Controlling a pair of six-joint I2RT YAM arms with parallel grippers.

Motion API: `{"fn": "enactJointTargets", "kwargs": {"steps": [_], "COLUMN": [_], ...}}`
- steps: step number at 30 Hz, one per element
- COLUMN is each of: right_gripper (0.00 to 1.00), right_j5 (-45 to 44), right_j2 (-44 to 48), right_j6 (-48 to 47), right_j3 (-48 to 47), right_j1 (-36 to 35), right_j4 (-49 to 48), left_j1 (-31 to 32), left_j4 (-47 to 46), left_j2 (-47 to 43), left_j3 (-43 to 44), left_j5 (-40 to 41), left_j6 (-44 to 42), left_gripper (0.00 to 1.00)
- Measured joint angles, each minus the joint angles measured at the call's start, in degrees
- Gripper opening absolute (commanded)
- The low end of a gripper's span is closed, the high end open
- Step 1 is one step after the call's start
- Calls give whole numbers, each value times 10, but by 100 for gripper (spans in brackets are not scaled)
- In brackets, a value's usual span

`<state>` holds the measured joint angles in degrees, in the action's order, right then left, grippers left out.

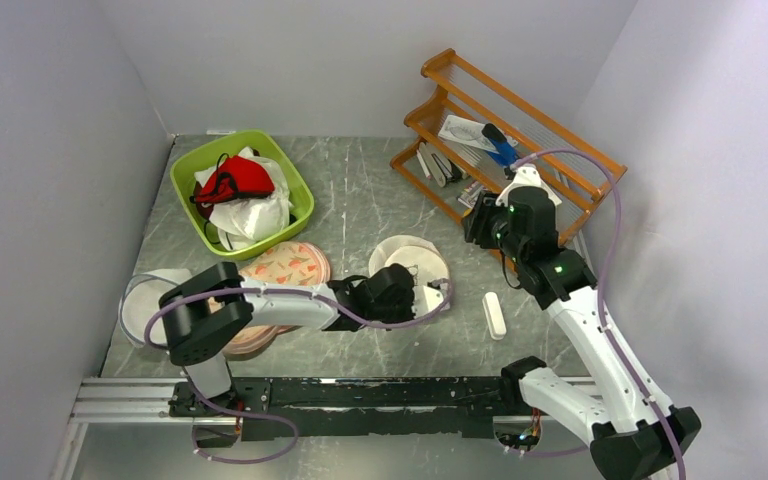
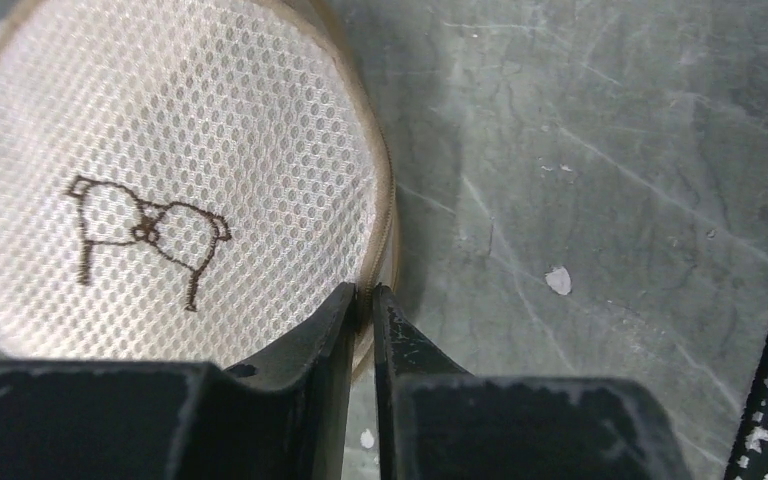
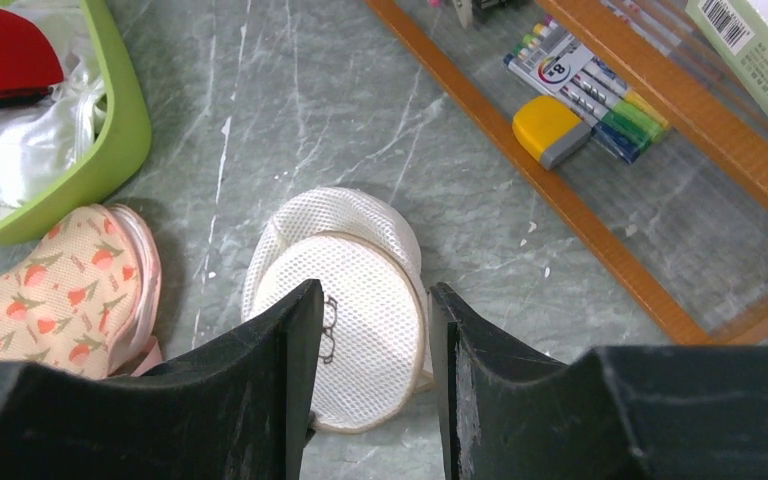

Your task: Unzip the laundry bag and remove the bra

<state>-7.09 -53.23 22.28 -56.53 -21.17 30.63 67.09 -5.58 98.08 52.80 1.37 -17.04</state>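
The laundry bag (image 1: 412, 262), a round white mesh drum with a small bra outline (image 2: 145, 235) on its face, lies mid-table. My left gripper (image 2: 367, 292) is low at the bag's near left edge, its tips pinched on the beige rim (image 2: 385, 200). My right gripper (image 3: 375, 290) hangs open well above the bag (image 3: 370, 340), with nothing between its fingers. The red bra (image 1: 235, 180) lies on white garments in the green basket (image 1: 185, 185) at the back left. Part of the bra (image 3: 0, 50) shows at the top left of the right wrist view.
Peach fruit-printed pads (image 1: 285, 265) lie just left of the bag, under my left arm. A plain white round bag (image 1: 145, 300) sits at the far left. A wooden rack (image 1: 580, 150) with markers (image 3: 590, 95) stands at the back right. A small white stick (image 1: 494, 315) lies right of the bag.
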Motion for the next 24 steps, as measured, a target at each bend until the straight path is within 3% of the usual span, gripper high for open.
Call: {"fn": "enactJointTargets", "kwargs": {"steps": [7,8,9,10,19,24], "right_gripper": [43,43,43,43,49,55], "right_j5": [0,1,1,2,16,26], "right_j2": [19,21,25,28,26,22], "right_j6": [0,0,-1,-1,-4,-6], "right_j3": [0,0,0,2,15,20], "right_j1": [0,0,0,0,0,0], "right_j4": [-4,-4,-5,-7,-15,-26], "left_j1": [-54,-66,-78,-92,-195,-266], "left_j4": [12,11,10,5,-75,-98], "left_j2": [21,17,11,1,-113,-175], "left_j3": [17,16,15,10,-23,-23], "left_j5": [-93,-107,-123,-142,-270,-285], "left_j6": [63,72,80,91,191,252], "left_gripper": [45,52,89,99,99,98]}}
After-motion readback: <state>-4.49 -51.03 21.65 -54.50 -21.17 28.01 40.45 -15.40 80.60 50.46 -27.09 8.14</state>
